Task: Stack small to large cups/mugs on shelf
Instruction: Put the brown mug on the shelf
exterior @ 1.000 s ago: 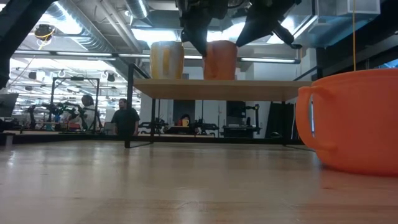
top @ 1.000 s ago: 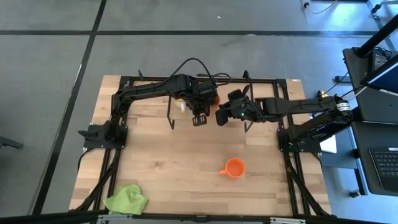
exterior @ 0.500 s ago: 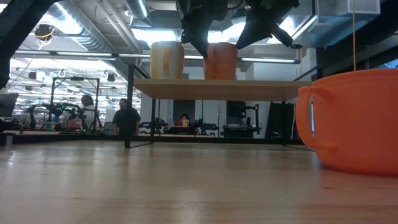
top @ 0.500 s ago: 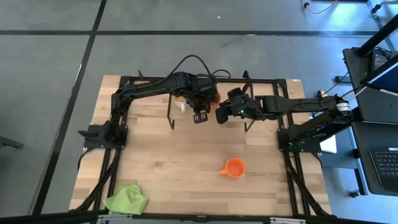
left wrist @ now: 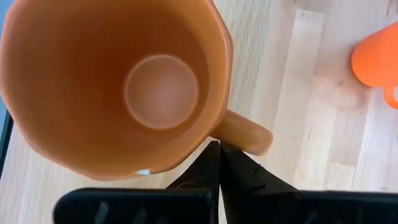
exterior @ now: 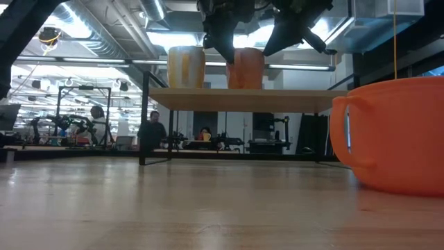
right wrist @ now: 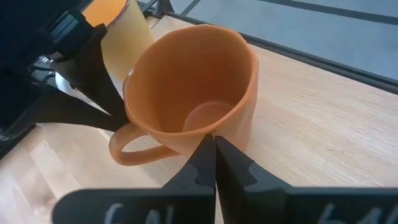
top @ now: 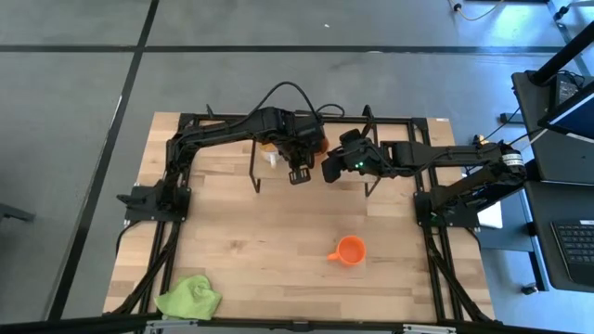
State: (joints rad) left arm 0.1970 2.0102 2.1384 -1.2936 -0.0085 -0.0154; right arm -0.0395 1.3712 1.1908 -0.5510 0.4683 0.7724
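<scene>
Both tools closed, empty: left tool (top: 298, 175) and right tool (top: 328, 173) flank brown mug (exterior: 245, 68) on shelf (exterior: 243, 99).

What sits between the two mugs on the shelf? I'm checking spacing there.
Only a narrow bare gap separates the white mug and brown mug, seen in the low view.

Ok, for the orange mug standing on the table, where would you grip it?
Probably from straight above, straddling the rim: the orange mug stands upright, mouth open, alone on the table. Take the wall opposite its handle.
</scene>
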